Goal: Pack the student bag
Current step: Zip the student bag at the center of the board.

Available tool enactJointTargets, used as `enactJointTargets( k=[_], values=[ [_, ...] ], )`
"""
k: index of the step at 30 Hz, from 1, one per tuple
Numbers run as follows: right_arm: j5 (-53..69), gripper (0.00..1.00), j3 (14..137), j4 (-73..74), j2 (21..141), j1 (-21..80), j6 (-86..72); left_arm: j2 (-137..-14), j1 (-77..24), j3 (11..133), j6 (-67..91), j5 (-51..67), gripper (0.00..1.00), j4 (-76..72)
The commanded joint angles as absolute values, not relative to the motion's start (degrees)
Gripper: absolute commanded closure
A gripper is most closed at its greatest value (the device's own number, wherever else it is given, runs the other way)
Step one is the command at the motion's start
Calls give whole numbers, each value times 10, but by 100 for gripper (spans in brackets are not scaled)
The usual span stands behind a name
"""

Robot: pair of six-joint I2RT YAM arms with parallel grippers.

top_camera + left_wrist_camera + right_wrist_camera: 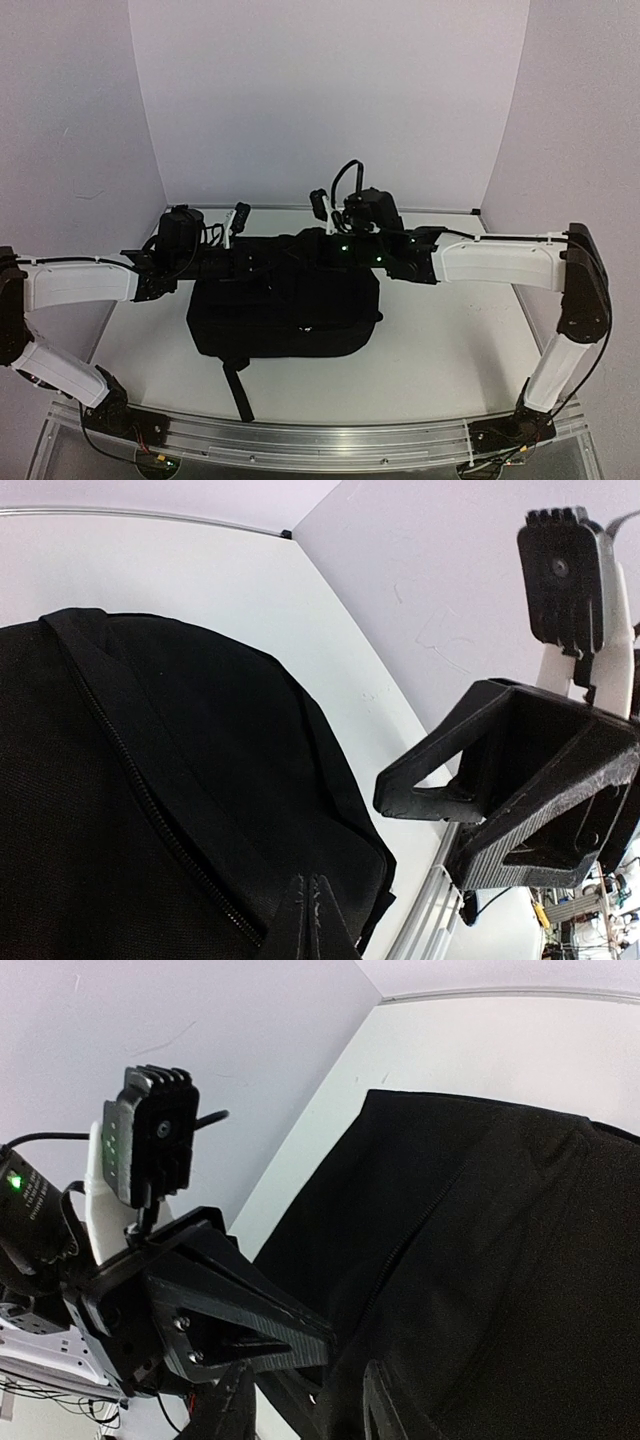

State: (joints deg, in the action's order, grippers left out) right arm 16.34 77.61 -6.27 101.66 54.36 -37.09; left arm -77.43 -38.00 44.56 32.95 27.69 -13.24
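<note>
White tabletop (440, 330), boxed in by pale walls (330, 100), carries the student bag (285, 315), a black soft fabric backpack lying flat at its middle, with one black strap (238, 390) trailing toward the near edge. Both arms reach in over the bag's far side. The left gripper (312, 920) has its two fingers pressed together, tips pointing nearly level at the black fabric just beside the zip line (150, 810); whether any cloth is pinched between them I cannot tell. The right gripper (308, 1410) has its fingers parted, low over the bag
</note>
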Motion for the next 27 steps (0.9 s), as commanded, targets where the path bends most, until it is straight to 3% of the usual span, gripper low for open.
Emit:
enactJointTargets(
  k=[1, 6, 14, 23, 27],
  values=[
    [54, 57, 760, -31, 975, 580, -325, -747, -382, 454, 329, 242, 100, -117],
    [-69, 41, 766, 23, 986, 639, -296, -739, -382, 463, 333, 237, 100, -110],
    [-176, 41, 839, 92, 1060, 681, -267, -744, -382, 476, 326, 244, 100, -91],
    [-193, 62, 873, 110, 1102, 687, -251, -753, -382, 489, 311, 241, 100, -84],
    [-180, 80, 871, 110, 1103, 690, -250, -765, -382, 501, 297, 235, 100, -82]
  ],
)
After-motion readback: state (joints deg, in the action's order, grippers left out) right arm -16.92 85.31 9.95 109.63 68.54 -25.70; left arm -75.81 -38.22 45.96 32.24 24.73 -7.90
